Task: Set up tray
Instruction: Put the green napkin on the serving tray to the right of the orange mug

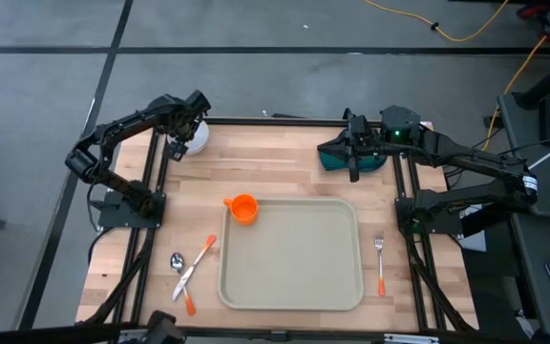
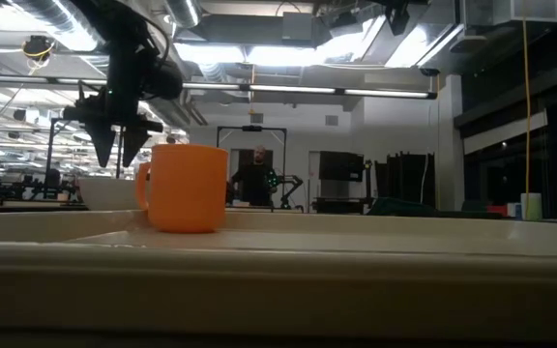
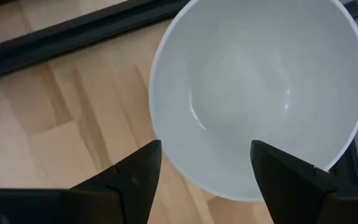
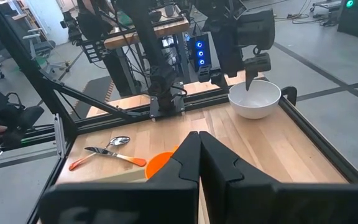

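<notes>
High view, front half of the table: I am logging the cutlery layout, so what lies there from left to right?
Metal spoon → orange-handled knife → large beige rectangular plastic tray → orange-handled metal fork.

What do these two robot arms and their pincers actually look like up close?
Both arms are dark, nearly black, built from slim jointed segments on black bases. The left gripper ends in two flat, tapered, matte black fingers. The right gripper has the same dark wedge-shaped fingers. A small green light glows on the right arm, and a dark cable runs along its outer segment.
</notes>
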{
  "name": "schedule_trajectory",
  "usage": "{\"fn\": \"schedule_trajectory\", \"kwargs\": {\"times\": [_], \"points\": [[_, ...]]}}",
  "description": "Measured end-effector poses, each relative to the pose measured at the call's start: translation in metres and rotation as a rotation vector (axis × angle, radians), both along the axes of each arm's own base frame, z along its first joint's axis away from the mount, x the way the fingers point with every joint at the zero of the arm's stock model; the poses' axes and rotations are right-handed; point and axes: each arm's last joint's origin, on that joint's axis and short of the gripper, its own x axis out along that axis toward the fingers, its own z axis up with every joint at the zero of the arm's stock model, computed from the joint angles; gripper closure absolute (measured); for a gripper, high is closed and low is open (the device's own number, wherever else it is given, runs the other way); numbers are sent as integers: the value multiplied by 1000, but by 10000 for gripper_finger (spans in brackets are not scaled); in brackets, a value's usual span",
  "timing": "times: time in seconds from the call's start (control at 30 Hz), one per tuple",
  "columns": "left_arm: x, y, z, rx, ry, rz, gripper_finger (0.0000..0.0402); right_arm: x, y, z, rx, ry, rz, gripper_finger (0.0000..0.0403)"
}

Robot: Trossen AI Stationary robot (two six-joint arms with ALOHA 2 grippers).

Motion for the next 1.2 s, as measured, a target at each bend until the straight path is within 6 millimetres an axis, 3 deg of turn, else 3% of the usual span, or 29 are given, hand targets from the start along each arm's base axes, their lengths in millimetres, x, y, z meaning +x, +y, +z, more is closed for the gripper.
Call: {"fn": "schedule_trajectory", "kwargs": {"times": [0.3, 0.93, 1.07, 1.2], "points": [[1, -1, 0, -12, 21, -98, 162, 0, 0, 0, 5, 2, -1, 397], [3, -19, 0, -109, 71, -10, 162, -1, 0, -3, 18, 36, -1, 397], [10, -11, 2, -50, 1, -124, 162, -1, 0, -4, 22, 44, -1, 397], [31, 5, 12, 136, -114, -384, 162, -1, 0, -5, 39, 50, -5, 397]]}}
